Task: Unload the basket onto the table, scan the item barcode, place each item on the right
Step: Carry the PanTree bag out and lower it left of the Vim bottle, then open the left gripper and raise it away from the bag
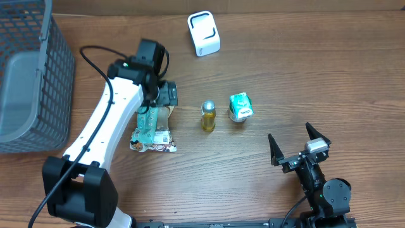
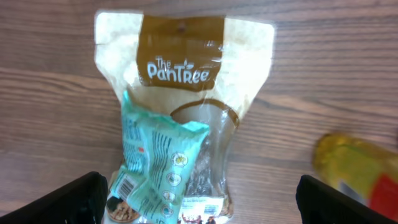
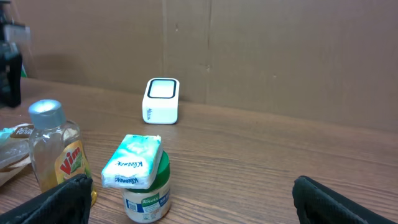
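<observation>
A clear-and-brown Pantree bag lies flat on the table. A small teal snack packet rests on top of it, with a barcode showing at its lower left. My left gripper hovers above both, open wide, its fingers far apart and holding nothing. The white scanner stands at the back of the table. My right gripper is open and empty near the front right.
A yellow liquid bottle stands right of the bag. Beside it is a green-lidded jar with a Kleenex tissue pack on top. A grey mesh basket fills the left edge.
</observation>
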Robot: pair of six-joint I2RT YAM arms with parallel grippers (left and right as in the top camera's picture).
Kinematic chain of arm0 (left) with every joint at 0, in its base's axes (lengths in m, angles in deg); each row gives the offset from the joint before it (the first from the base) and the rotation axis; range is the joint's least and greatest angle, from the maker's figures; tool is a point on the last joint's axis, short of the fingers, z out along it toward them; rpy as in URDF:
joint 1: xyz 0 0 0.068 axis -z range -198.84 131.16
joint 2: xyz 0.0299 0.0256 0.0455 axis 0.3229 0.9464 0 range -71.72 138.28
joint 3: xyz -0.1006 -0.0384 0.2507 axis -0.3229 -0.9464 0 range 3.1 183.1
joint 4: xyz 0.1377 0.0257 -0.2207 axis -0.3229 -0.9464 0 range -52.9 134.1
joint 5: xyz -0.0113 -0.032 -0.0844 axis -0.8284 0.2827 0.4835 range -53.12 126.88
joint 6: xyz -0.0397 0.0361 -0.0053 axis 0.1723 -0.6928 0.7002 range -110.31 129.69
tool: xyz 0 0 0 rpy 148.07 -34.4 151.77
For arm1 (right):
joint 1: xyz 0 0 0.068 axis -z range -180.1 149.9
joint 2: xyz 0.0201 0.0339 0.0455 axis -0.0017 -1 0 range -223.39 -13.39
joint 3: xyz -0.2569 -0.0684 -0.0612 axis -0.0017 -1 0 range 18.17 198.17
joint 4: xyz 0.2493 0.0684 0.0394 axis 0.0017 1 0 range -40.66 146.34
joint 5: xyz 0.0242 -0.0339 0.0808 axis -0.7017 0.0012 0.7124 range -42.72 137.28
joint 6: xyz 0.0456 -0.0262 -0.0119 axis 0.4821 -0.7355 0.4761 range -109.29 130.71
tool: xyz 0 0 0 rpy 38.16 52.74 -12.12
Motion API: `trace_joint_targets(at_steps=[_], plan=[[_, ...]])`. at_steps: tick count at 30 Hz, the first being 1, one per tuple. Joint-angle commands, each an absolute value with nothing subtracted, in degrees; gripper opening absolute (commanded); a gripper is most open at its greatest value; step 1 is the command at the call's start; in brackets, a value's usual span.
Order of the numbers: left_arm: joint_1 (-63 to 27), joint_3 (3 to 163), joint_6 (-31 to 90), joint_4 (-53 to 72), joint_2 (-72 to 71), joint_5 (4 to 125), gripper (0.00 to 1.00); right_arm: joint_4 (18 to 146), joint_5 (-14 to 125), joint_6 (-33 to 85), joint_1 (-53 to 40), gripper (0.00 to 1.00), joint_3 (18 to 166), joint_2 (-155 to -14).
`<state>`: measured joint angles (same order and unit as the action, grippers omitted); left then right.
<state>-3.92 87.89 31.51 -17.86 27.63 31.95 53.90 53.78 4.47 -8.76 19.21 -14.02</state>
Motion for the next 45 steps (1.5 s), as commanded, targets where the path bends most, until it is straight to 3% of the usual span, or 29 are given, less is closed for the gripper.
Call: trace_joint_targets(at_steps=[1,8,25,45], plan=[[-4.97,97.68,30.0,-21.71,27.47,32.43,0.99,53.72,53.09,4.32,-8.92,1.0,18.64,-13.58],[-8.03,107.13,29.98,-24.59,27.47,32.23,1.0,53.72,53.09,4.32,-8.92,1.0,18.64,-13.58],[-14.63,107.13,29.81,-26.34,27.47,27.31,1.0,53.72,53.09,4.32,-8.92,1.0,18.64,-13.58],[-15.99,107.08,31.18,-26.16,27.5,21.89,1.0,53.72,53.09,4.32,-8.92,1.0,18.64,-13.58]])
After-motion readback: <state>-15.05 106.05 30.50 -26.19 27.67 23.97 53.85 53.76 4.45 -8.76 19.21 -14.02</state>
